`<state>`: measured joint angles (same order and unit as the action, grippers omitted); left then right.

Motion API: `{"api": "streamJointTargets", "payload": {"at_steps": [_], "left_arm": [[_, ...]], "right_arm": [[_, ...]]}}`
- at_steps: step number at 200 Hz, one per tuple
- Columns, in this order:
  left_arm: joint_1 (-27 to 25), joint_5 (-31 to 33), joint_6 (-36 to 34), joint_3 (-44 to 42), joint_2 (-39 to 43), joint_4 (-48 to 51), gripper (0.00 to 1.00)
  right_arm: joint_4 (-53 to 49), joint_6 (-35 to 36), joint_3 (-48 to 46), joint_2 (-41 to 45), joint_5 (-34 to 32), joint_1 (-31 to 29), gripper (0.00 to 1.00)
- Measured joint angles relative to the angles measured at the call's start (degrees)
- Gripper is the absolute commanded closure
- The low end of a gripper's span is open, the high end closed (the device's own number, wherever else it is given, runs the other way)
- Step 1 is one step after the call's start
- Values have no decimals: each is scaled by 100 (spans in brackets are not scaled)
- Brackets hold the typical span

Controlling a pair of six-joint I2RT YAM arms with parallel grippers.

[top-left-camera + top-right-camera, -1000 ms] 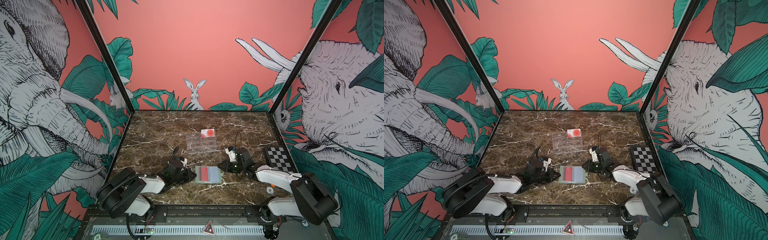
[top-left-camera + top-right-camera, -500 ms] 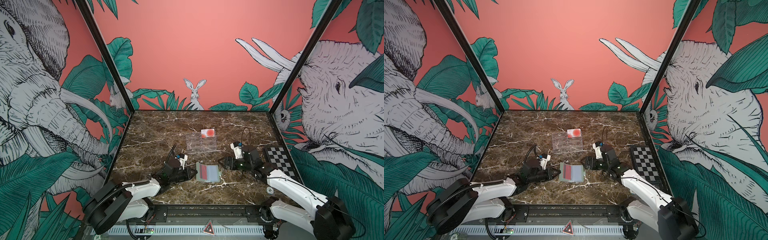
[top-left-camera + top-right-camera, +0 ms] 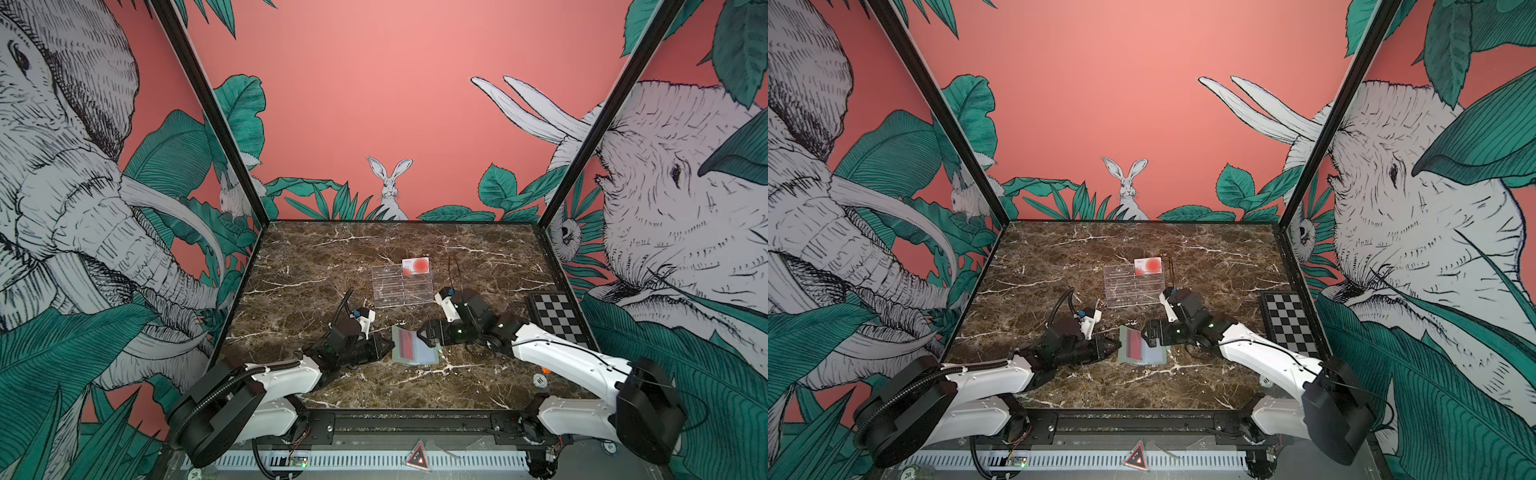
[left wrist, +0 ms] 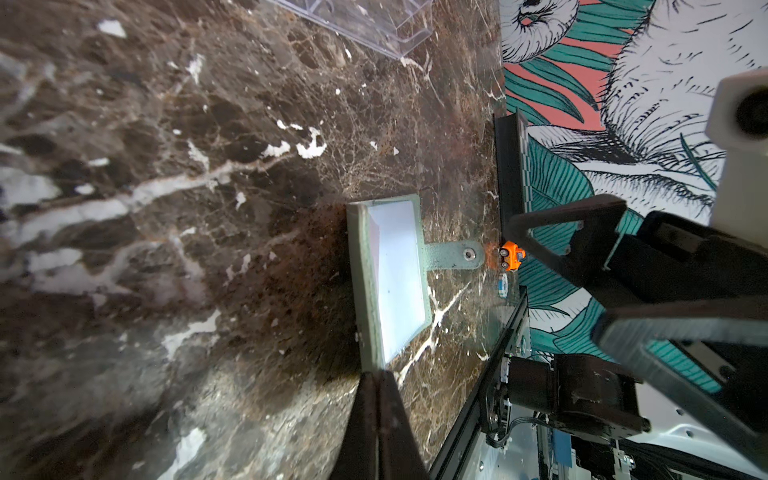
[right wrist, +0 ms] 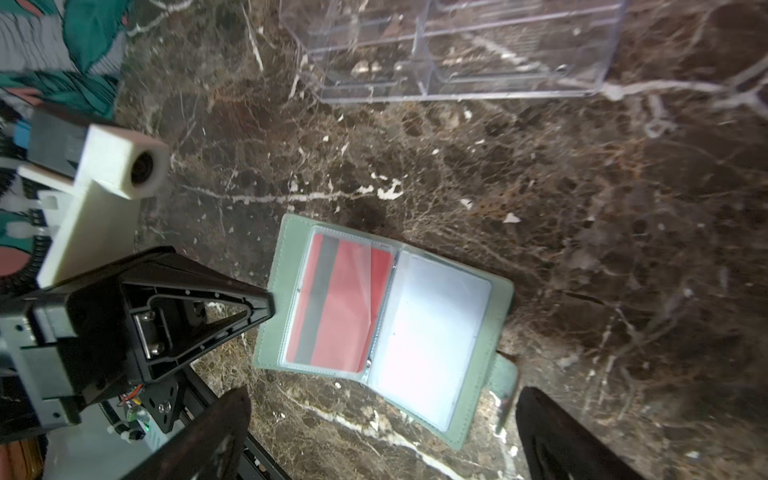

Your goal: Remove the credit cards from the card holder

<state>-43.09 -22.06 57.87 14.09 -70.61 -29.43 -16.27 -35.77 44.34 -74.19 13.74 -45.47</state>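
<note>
The card holder (image 3: pixel 415 345) (image 3: pixel 1142 351) (image 5: pixel 440 332) (image 4: pixel 390 278) lies open on the marble, snap tab pointing right. A red credit card (image 5: pixel 336 303) with a dark stripe sits in its left clear sleeve; the right sleeve looks white. Another credit card (image 3: pixel 417 266) (image 3: pixel 1148 266), white with red circles, rests at the back of the clear stand. My left gripper (image 3: pixel 388 345) (image 3: pixel 1115 345) (image 4: pixel 376 376) is shut, its tip touching the holder's left edge. My right gripper (image 3: pixel 424 334) (image 3: pixel 1148 334) (image 5: pixel 382 390) hovers open over the holder's right half.
A clear acrylic tiered stand (image 3: pixel 402 286) (image 5: pixel 457 50) stands just behind the holder. A black-and-white checkered board (image 3: pixel 557 316) lies at the right edge. A poker chip (image 3: pixel 539 379) and a small orange object (image 4: pixel 512 255) sit near the front right.
My right gripper has opened wide and moved left over the holder. My left gripper has risen a little at the holder's edge. The holder has turned slightly.
</note>
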Motion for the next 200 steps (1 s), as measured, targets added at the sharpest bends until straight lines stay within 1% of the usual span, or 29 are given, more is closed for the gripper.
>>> {"api": "streamJointTargets", "payload": {"at_steps": [22,49,88,200], "left_arm": [[0,7,0,0,0,0,100],[0,9,2,0,-17,-2,100],[-13,22,7,0,-31,-2,100],[-26,39,13,0,-31,-4,100]], "right_arm": [[-144,20,428,-553,-236,-407,2],[-138,7,671,-964,-365,-647,2],[-243,0,859,-1364,-525,-734,2],[-219,-2,994,-1834,-560,-837,2]]}}
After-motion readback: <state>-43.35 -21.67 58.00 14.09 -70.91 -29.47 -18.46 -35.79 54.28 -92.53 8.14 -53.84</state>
